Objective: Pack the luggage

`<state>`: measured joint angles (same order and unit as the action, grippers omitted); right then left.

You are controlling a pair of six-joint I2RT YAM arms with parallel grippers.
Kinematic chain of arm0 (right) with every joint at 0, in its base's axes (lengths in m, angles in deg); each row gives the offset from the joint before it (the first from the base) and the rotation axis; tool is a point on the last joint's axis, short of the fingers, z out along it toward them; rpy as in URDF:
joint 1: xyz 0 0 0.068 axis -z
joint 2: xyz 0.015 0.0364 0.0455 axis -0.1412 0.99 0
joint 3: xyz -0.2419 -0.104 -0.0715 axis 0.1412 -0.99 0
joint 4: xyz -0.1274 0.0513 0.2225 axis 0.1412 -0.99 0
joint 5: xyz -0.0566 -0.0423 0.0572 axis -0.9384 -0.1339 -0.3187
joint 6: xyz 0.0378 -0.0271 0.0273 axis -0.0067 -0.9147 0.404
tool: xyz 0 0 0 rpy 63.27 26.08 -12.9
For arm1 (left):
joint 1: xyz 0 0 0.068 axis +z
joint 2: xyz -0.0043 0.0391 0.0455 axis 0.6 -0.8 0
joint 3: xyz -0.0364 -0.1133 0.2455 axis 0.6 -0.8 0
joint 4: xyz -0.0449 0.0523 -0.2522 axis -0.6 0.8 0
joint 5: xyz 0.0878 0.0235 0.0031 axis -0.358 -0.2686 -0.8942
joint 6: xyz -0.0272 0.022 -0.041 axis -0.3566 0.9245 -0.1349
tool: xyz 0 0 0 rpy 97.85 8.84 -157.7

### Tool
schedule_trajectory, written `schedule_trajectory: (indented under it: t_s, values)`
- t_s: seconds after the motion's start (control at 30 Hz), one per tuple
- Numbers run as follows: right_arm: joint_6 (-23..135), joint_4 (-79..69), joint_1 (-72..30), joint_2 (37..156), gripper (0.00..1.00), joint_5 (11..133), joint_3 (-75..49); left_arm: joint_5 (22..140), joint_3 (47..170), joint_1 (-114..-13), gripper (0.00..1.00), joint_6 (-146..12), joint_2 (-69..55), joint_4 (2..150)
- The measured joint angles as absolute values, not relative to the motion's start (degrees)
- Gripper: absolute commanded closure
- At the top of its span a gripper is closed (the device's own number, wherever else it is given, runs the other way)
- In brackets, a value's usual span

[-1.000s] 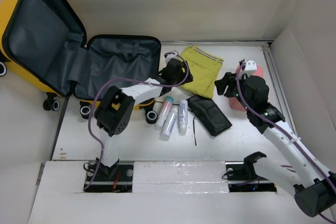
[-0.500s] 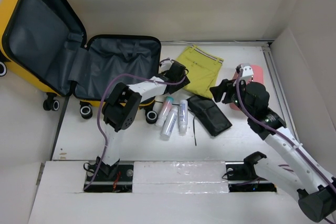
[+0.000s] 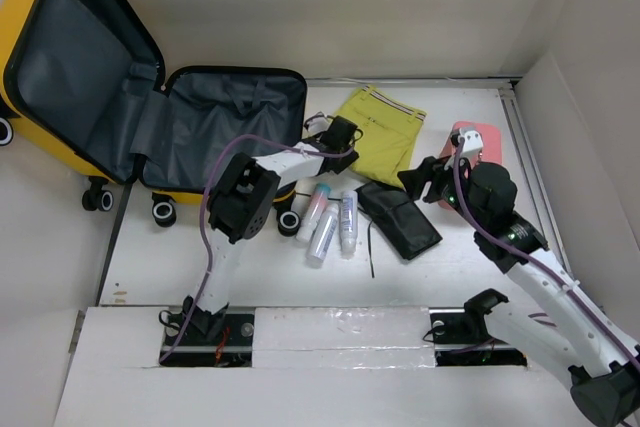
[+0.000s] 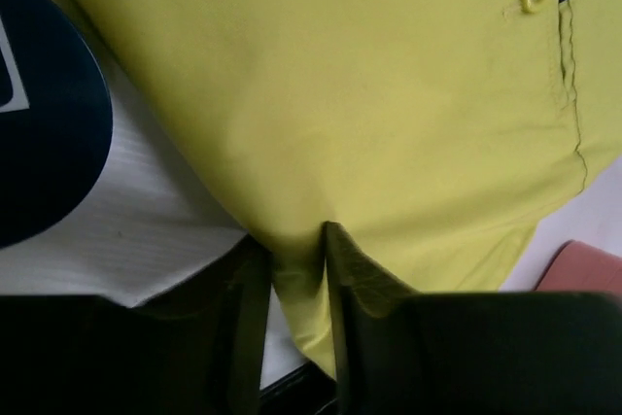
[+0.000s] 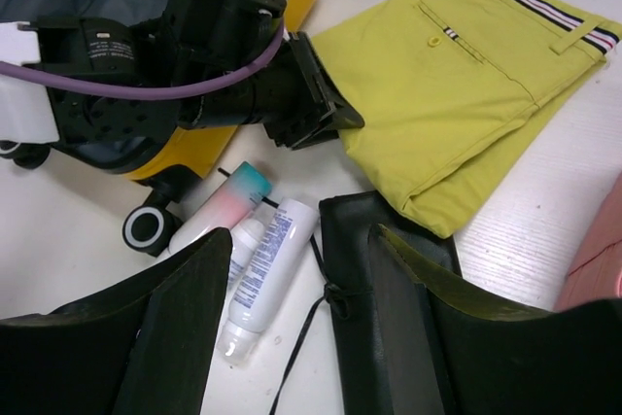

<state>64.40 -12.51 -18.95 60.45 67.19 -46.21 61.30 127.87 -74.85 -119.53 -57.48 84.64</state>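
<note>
- Luggage (image 3: 215,122) lies open at the far left of the tabletop (image 3: 250,267). Its grey-lined lower half is flat and its lid leans back, cut off by the top and left edges of the overhead view.
- Three of its wheels (image 3: 163,212) show along the near side. The left arm crosses the shell's near right corner and hides it.
- The left gripper (image 3: 345,137) sits at the left edge of the folded yellow trousers (image 3: 385,132), just right of the luggage. Its own camera shows it nearly closed (image 4: 296,259), with a fold of the yellow cloth (image 4: 340,94) pinched between the two fingers.
- A dark blue rounded shape (image 4: 39,114) fills the left edge of that wrist view; I cannot tell what it is.
- The right gripper (image 3: 425,179) hangs over the far end of the black pouch (image 3: 400,219). Its fingers are spread wide (image 5: 296,240) and hold nothing.
- The fingers block part of the pouch (image 5: 342,240) in the right wrist view.
- Three tubes (image 3: 325,217) lie side by side just left of the pouch. Their labels are too small to read.
- The pink case (image 3: 475,137) stands behind the right arm, mostly hidden by it.
</note>
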Motion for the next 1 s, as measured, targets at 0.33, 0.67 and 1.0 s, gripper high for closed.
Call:
schedule_trajectory:
  t_s: [0.33, 0.67, 1.0]
  values:
    - [64.4, -11.7, -19.1, 60.5, 0.36, 67.6, -46.5, 63.4, 133.6, -73.9, 1.00, -114.2, -60.5, 83.8]
    - [64.4, -11.0, -19.4, 60.4, 0.36, 67.8, -46.5, 72.1, 168.6, -70.5, 1.00, -92.5, -66.5, 94.0]
    - [64.4, -9.9, -19.4, 61.1, 0.36, 67.8, -46.5, 91.0, 160.2, -50.7, 1.00, -77.5, -55.0, 100.2]
